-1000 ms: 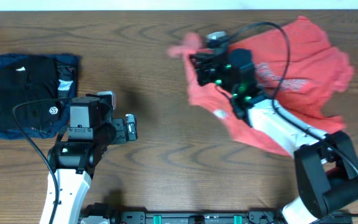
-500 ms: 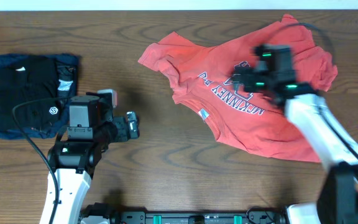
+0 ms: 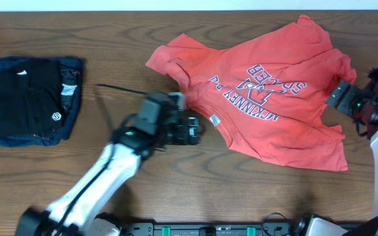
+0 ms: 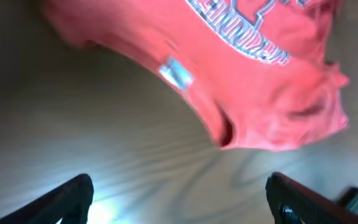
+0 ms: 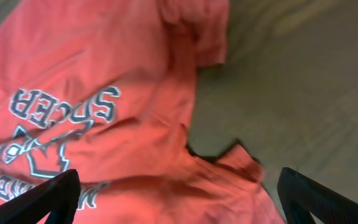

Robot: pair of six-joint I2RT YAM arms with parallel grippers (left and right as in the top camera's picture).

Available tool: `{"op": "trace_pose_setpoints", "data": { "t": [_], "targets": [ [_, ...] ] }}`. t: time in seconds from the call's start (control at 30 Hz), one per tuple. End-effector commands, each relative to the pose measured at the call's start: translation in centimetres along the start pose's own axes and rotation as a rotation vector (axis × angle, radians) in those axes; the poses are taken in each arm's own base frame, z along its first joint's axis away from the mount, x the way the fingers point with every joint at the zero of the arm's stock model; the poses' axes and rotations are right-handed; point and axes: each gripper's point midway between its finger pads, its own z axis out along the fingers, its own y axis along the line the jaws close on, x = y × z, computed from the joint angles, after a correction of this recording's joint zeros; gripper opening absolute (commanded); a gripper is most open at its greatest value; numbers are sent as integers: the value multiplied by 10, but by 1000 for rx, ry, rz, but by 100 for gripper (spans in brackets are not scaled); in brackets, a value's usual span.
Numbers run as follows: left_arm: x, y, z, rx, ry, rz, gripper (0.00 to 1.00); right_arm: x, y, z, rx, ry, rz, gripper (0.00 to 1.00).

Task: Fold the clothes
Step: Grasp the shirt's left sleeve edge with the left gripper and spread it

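The clothes, a coral-red T-shirt (image 3: 261,92) with white-and-navy lettering, lie spread face up at the table's right half, a sleeve pointing left. My left gripper (image 3: 195,129) hovers just left of the shirt's lower-left edge, near its white label (image 3: 214,120). In the left wrist view the shirt (image 4: 229,68) fills the top, and my left gripper (image 4: 179,205) is open over bare wood. My right gripper (image 3: 338,94) is at the shirt's right edge. The right wrist view shows it (image 5: 179,199) open above the shirt (image 5: 104,93), holding nothing.
A folded black garment (image 3: 25,98) with a small white logo lies on a folded navy garment (image 3: 5,134) at the far left. Bare wooden table (image 3: 130,59) separates that pile from the shirt.
The right gripper let go of the bunched shirt, which now lies spread out, and drew back to the right edge. The left arm swung right toward the shirt's lower-left edge.
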Motion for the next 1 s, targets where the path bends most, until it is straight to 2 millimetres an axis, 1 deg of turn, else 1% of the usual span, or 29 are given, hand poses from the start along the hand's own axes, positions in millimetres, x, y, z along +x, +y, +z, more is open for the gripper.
{"op": "trace_pose_setpoints", "data": {
  "t": [0.0,0.1,0.17,0.27,0.37,0.43,0.47,0.5,0.53,0.6,0.63,0.7,0.8,0.9,0.97],
  "targets": [
    [20,-13,31,10,86,-228,90,-6,1,-6,-5,-20,-17,99],
    [39,-22,63,11,142,-325,90,-6,1,-6,-8,-19,-17,99],
    [47,-27,78,20,160,-347,90,-6,1,-6,-8,-19,-17,99],
    [52,-38,103,59,157,-344,85,-5,2,-6,-8,-19,-17,99],
    [52,-45,121,86,126,-328,76,-5,2,-6,-8,-19,-17,99],
    [53,-46,130,85,104,-314,72,-6,2,-6,-8,-19,-17,99],
    [54,-45,134,79,93,-306,68,-5,2,-6,-8,-19,-17,99],
    [55,-44,137,73,85,-302,61,-5,2,-6,-8,-19,-17,99],
    [55,-42,139,66,80,-301,50,-5,2,-6,-8,-19,-17,99],
    [54,-40,139,60,75,-302,19,-5,2,-6,-8,-19,-17,99],
    [52,-40,138,61,71,-301,6,-5,2,-6,-8,-18,-17,99],
    [46,-34,135,53,60,-287,6,-5,1,-6,-7,-16,-17,99],
    [27,-8,121,1,34,-211,6,-3,1,-6,-5,-10,-17,99],
    [-5,34,94,-71,-19,-195,6,-3,1,-6,-5,-7,-17,99],
    [-35,68,67,-113,-91,-253,6,-2,1,-6,-4,-3,-16,99]
  ]
}}
